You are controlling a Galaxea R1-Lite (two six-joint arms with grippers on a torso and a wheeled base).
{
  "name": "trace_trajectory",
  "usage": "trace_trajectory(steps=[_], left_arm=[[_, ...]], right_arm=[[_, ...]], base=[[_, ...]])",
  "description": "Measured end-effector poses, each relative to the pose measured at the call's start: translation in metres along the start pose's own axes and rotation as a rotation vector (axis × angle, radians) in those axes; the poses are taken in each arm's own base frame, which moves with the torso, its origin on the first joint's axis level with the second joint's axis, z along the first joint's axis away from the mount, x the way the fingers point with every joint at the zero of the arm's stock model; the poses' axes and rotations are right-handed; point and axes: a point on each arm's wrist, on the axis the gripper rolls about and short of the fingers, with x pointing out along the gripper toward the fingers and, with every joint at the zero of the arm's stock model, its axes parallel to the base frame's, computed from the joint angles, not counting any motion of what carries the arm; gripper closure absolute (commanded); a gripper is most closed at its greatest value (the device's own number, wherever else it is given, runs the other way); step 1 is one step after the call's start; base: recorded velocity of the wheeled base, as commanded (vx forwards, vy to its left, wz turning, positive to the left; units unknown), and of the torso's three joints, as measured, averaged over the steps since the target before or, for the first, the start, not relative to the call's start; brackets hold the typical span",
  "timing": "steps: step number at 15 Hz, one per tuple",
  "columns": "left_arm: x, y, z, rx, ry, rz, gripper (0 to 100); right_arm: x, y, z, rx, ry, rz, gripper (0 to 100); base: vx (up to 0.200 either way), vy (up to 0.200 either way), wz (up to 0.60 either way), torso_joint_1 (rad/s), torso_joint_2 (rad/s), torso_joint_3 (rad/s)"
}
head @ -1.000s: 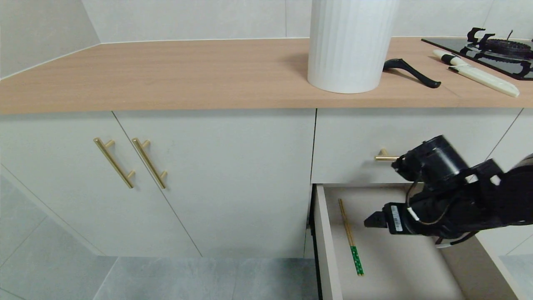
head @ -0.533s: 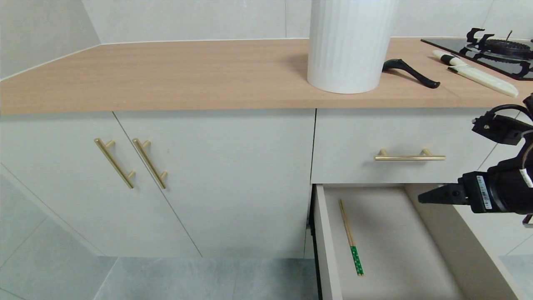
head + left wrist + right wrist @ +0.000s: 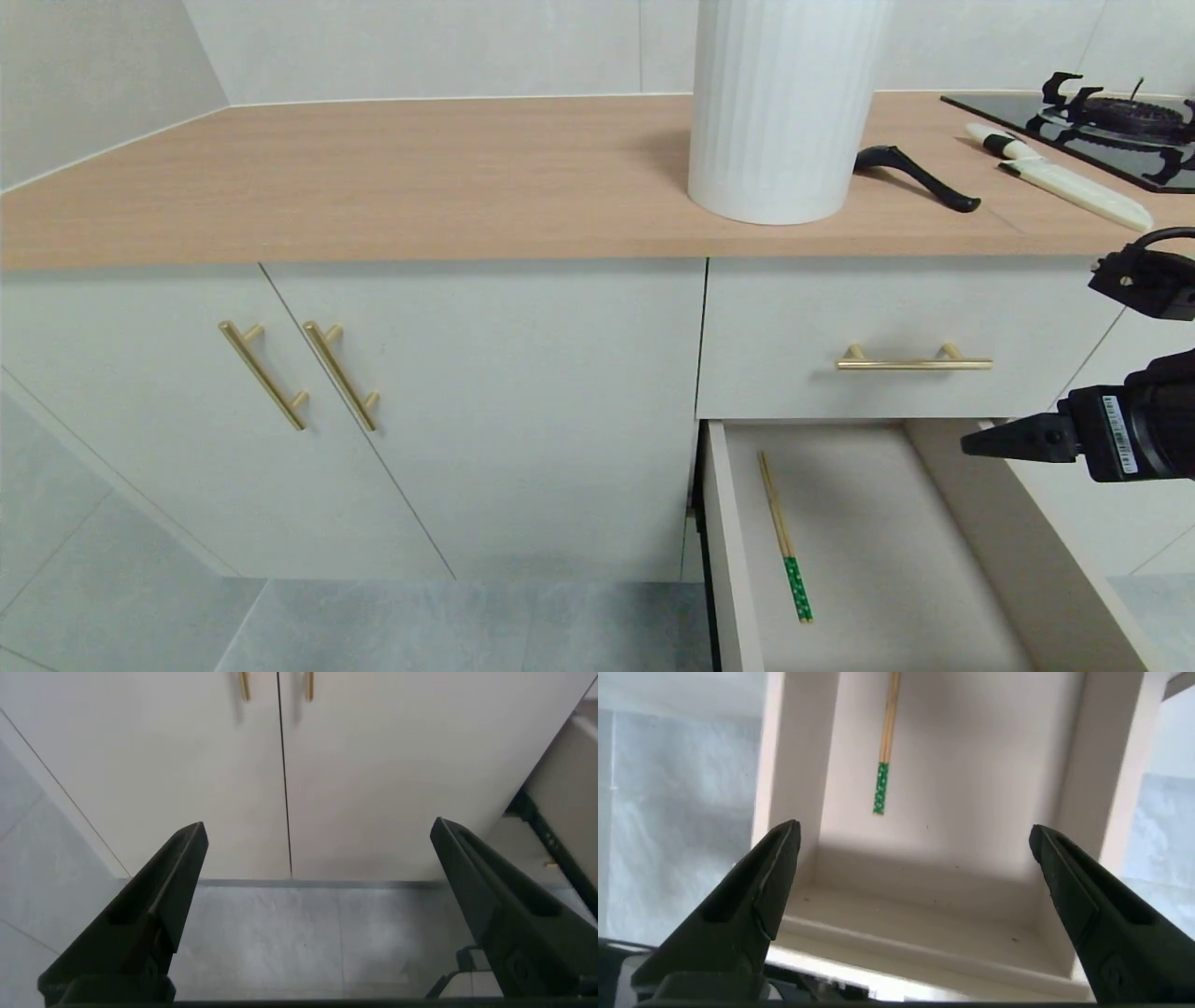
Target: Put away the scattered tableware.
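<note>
Head view, kitchen: whereabouts of the chopsticks point(image 3: 784, 537)?
— Lying flat in the open drawer point(image 3: 733, 560), near its left wall, green ends toward the front
— And the right gripper point(image 3: 913, 833)?
— Spread wide, clutching nothing, poised above the drawer's right side
— Left gripper point(image 3: 318, 826)?
— Likewise agape and empty, facing the cabinet doors point(image 3: 168, 756), low over the floor point(image 3: 308, 933)

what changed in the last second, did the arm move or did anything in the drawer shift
The right gripper pulled back from over the open drawer, toward the robot's right and slightly up. It is open and empty. Nothing was picked up or let go. The chopsticks lie in the same spot in the drawer. The knife and white container on the counter are unmoved. The slight shift of the whole scene is the camera's.
</note>
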Motion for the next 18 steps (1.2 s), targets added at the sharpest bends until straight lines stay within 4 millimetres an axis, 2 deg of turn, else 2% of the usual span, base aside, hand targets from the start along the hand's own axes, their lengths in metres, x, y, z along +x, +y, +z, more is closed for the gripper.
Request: trace_trajectory(steps=[2,7,12,18], left_arm=[[0.0,0.0,-0.0003,0.0,0.003,0.0,0],[0.0,0.0,-0.0002,0.0,0.001,0.0,0],[0.0,0.0,-0.0003,0.0,0.003,0.0,0],[0.0,0.0,-0.0003,0.0,0.003,0.0,0]], right_arm=[[-0.0006,-0.0006,-0.0013,0.0,0.001,-0.004,0],[0.0003,-0.0009,-0.0039,-0.025,0.01,-0.005,0],[0.001,-0.0012,-0.0058,-0.037,0.016,-0.005,0],[0.0035,-0.0015,-0.0078,-0.048,0.023,-0.005,0]], base=[[0.0,0.0,0.0,0.183,-0.25,-0.261],[0.0,0.0,0.0,0.093,-0.57,-0.255],[0.0,0.0,0.0,0.315,-0.48,-0.259],[0.0,0.0,0.0,0.202,-0.42,-0.217]])
